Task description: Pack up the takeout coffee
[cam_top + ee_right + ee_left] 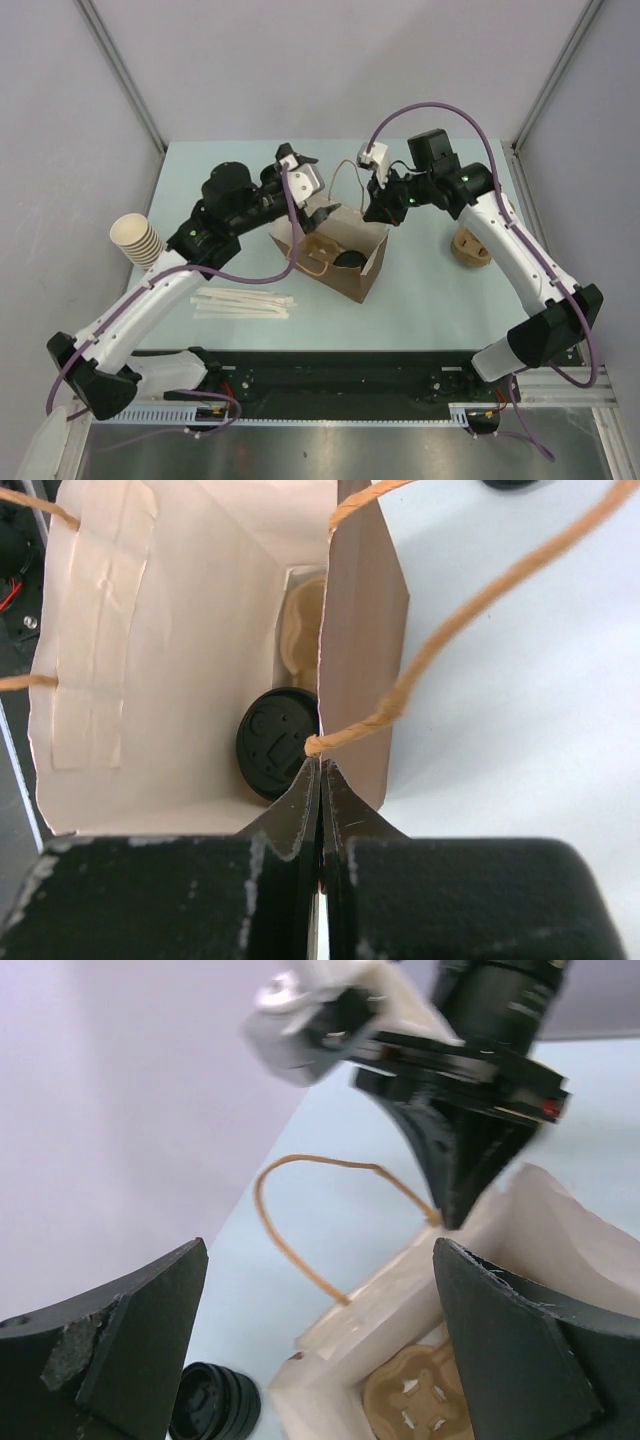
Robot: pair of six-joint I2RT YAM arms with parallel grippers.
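Right wrist: coffee (275,742) sits upright inside the bag (150,650), just below right end effector (321,780) pinching its rim; left end effector (318,1260) spread above.

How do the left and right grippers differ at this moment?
The left gripper has its fingers wide apart, holding nothing; the right gripper has them pressed shut, pinching the rim of the kraft-brown paper bag. The left hangs above the bag, not touching it; the right is in contact. Both have black fingers near the bag's open top.
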